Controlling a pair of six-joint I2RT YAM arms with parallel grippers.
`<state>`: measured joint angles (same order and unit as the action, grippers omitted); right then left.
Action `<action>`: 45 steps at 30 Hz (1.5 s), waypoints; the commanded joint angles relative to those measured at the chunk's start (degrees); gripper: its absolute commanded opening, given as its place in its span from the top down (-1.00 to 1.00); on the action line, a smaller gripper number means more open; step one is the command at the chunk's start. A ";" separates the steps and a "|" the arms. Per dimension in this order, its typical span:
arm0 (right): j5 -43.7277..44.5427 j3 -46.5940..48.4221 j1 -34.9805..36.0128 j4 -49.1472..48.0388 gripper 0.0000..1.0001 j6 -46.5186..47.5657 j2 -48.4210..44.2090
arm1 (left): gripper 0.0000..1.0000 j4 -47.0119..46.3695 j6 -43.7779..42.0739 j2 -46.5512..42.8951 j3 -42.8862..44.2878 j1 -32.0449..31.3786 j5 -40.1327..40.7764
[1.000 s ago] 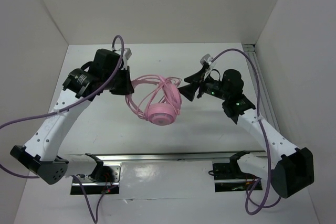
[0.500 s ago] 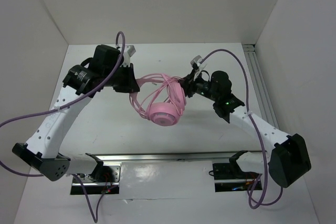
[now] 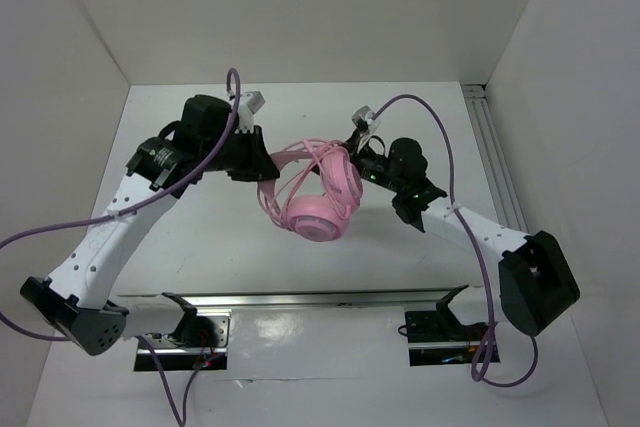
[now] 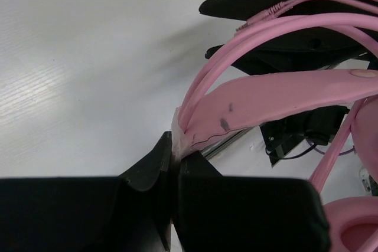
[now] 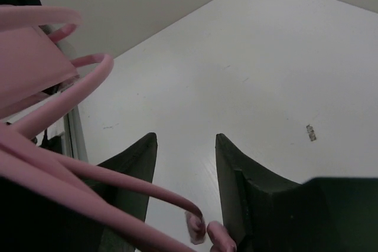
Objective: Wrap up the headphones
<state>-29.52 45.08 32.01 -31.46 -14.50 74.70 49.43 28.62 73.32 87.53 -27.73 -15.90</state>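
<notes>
The pink headphones point(image 3: 315, 215) hang above the white table between my two arms, their thin cord looped over the earcups. My left gripper point(image 3: 262, 161) is shut on the middle of the headband point(image 4: 277, 95), which is pinched between its fingertips point(image 4: 176, 146). Cord strands point(image 4: 283, 25) arc above the band. My right gripper point(image 3: 351, 153) sits against the right side of the headphones. In the right wrist view that gripper point(image 5: 184, 137) stands open. Loops of cord point(image 5: 118, 176) cross low between its fingers, touching neither that I can see.
White walls close in the table at the back and on both sides. A metal rail point(image 3: 320, 299) runs along the near edge and another point(image 3: 492, 147) down the right side. Thick purple robot cables point(image 3: 430, 102) arch over each arm.
My right gripper has moved left up to the headphones and its jaws have narrowed. The left arm has carried the headphones slightly right.
</notes>
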 commanded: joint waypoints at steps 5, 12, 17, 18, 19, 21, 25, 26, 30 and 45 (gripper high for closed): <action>-2.57 -3.15 3.49 -12.13 -0.27 -5.98 0.54 | 1.00 -19.10 6.01 -7.48 -9.03 -2.25 7.45; -1.50 -7.02 2.88 -9.76 -0.84 -4.83 -0.86 | 1.00 -24.82 8.38 -11.80 -15.98 -1.55 11.95; 1.73 -8.61 2.36 -7.83 -1.00 -4.83 -4.38 | 1.00 -24.21 10.92 -11.80 -15.98 0.30 11.24; 2.96 -9.21 2.36 -6.00 -1.00 -4.14 -5.25 | 1.00 -24.20 10.93 -11.27 -15.98 1.00 10.63; 4.45 -9.22 2.36 -5.28 -1.00 -4.13 -5.26 | 1.00 -24.20 12.23 -11.27 -15.37 1.70 10.63; 9.10 -10.44 1.83 -3.09 -1.00 -4.13 -6.40 | 1.00 -23.41 12.86 -11.27 -15.37 2.49 10.11; 15.09 -11.76 0.69 -0.37 -1.00 -4.66 -6.41 | 1.00 -22.89 14.18 -11.27 -15.37 3.82 10.10; 16.50 -11.77 0.69 0.69 -1.00 -4.66 -6.41 | 1.00 -22.89 14.18 -11.27 -15.37 4.52 10.62; 23.26 -12.99 0.69 5.70 -1.00 -5.71 -5.70 | 1.00 -22.27 14.88 -11.27 -16.85 5.75 12.03; 48.32 -18.27 0.69 28.28 -1.00 -15.82 -23.36 | 1.00 -28.69 14.88 -11.18 -30.66 10.41 11.51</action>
<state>13.32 26.70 32.84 -7.42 -28.40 55.31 29.12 39.75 62.94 56.49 -17.58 -1.48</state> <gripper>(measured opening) 0.999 0.127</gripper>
